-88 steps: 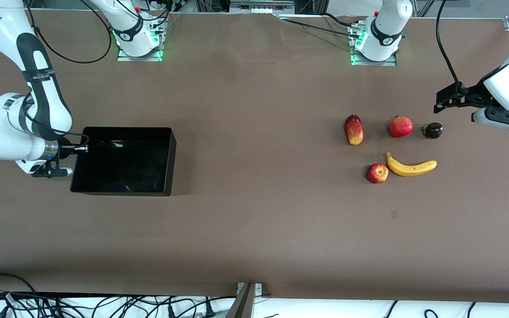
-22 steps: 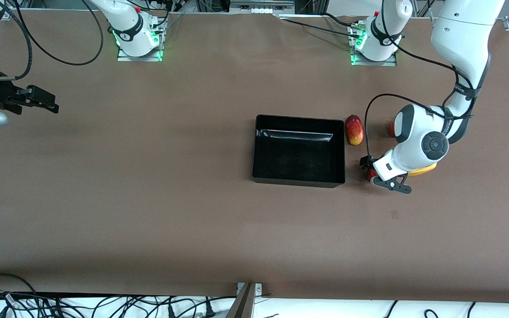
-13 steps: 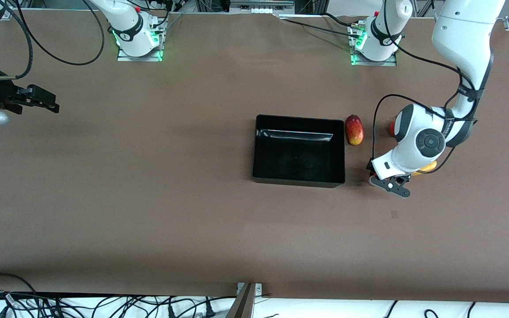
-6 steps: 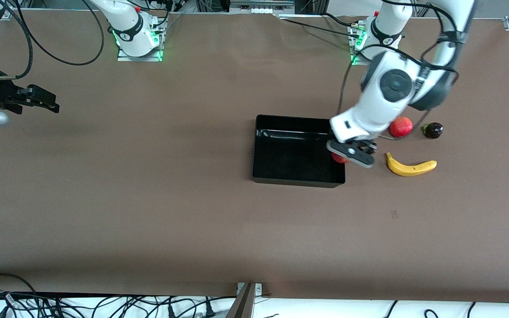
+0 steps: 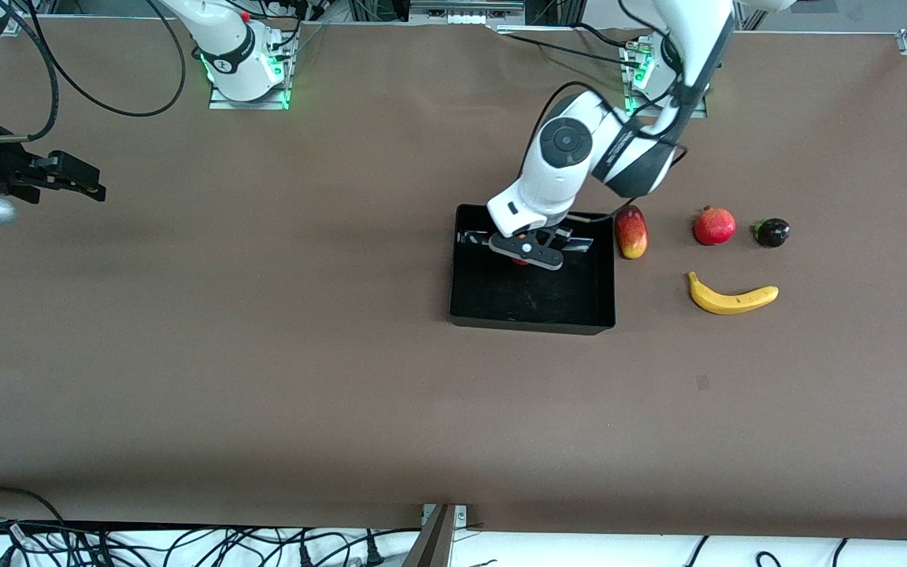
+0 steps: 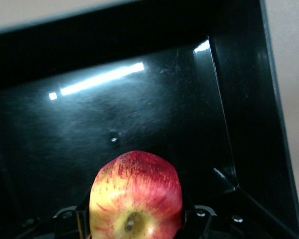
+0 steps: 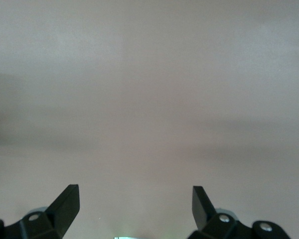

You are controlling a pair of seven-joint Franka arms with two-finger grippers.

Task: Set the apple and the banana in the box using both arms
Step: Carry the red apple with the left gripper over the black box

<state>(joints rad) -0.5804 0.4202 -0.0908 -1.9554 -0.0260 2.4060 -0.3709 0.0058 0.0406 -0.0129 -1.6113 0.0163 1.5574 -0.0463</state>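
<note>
The left pincer (image 5: 523, 253) is closed around the apple (image 6: 135, 195) and hangs over the inside of the box (image 5: 458, 268), up toward the wall that's farther from the front camera. In the left wrist view the apple sits snug between the two fingers, red on top with a yellow patch and the dimple facing the lens, and below it there's just the glossy black floor of the box with a bright streak of light reflecting off it. From the front you can barely catch a sliver of red under the pincer, since the arm's wrist covers most of it.

The right pincer (image 7: 134, 204) is parked out at the right arm's end of the table (image 5: 264, 378), waiting, fingers spread wide apart with nothing in them. Its wrist view shows only bare brown table surface between the tips.

The banana (image 5: 731, 297) is lying flat on the table toward the left arm's end, well apart from the box and nearer the front camera than the other loose fruit. The mango (image 5: 631, 231) lies just beside the box's wall on that same end; can't tell if it's actually touching. Further along that row are the pomegranate (image 5: 715, 225) and then a small dark purple fruit (image 5: 772, 232), each sitting apart from its neighbour.
</note>
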